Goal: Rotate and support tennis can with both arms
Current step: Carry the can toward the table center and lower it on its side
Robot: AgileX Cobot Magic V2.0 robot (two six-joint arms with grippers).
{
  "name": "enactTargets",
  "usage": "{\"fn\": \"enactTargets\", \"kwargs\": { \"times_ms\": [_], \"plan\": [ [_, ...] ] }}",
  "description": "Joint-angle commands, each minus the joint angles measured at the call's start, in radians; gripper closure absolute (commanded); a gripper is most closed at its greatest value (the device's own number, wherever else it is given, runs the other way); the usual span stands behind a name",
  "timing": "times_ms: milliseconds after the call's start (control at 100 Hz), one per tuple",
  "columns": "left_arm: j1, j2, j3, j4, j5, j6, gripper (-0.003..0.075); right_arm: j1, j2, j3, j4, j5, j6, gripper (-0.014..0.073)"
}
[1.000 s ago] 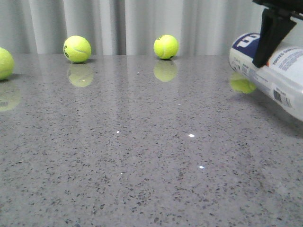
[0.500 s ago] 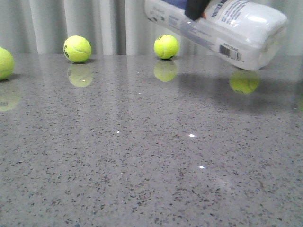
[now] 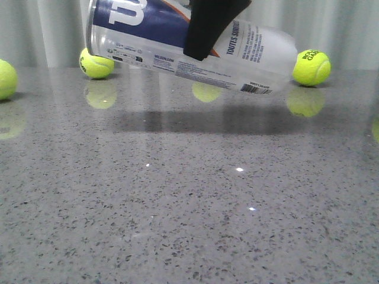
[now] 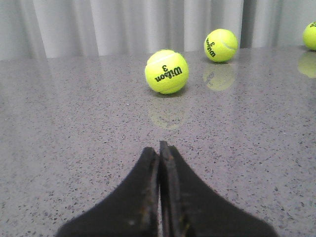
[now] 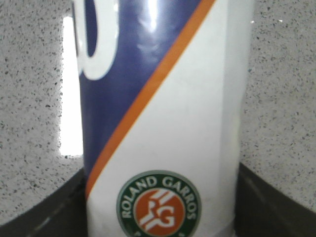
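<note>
The right gripper (image 3: 208, 26) clamps the tennis can (image 3: 177, 44) mid-body, carried level (balanced); left gripper (image 4: 159, 153) closed, empty

Tennis can (image 3: 177, 41) airborne, near-horizontal, navy-white label.

Clear plastic tennis can with navy-and-white label (image 3: 177, 44) hangs above the speckled grey stone worktop (image 3: 177, 225), near-horizontal, its right end tilted lower. Black right gripper (image 3: 207, 29) clamps it mid-length, one finger crossing in front. Yellow-green tennis ball (image 3: 312, 67) on the worktop just right of the can's right end; another ball (image 3: 95, 64) behind its left end, partly hidden; third ball (image 3: 6, 78) at far left edge. Pleated grey curtain (image 3: 47, 29) behind the worktop. Black left gripper (image 4: 159, 148) sits low over the worktop, a Wilson-printed ball (image 4: 167, 71) ahead of it.
</note>
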State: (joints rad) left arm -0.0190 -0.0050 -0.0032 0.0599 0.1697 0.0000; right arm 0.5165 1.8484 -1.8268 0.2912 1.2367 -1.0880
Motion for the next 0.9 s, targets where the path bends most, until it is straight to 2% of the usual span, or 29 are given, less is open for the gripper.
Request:
{"fn": "enactTargets", "kwargs": {
  "times_ms": [0, 470, 720, 890],
  "plan": [
    [-0.008, -0.038, 0.049, -0.001, -0.077, 0.0, 0.0741, -0.001, -0.033, -0.033, 0.014, 0.098, -0.036, 0.029],
    [-0.008, -0.038, 0.049, -0.001, -0.077, 0.0, 0.0741, -0.001, 0.052, -0.033, 0.013, 0.098, -0.036, 0.0274],
    [-0.008, -0.038, 0.049, -0.001, -0.077, 0.0, 0.0741, -0.001, 0.061, -0.032, 0.013, 0.098, -0.024, 0.016],
    [-0.008, -0.038, 0.049, -0.001, -0.077, 0.0, 0.0741, -0.001, 0.061, -0.032, 0.017, 0.098, -0.017, -0.002]
  ]
}}
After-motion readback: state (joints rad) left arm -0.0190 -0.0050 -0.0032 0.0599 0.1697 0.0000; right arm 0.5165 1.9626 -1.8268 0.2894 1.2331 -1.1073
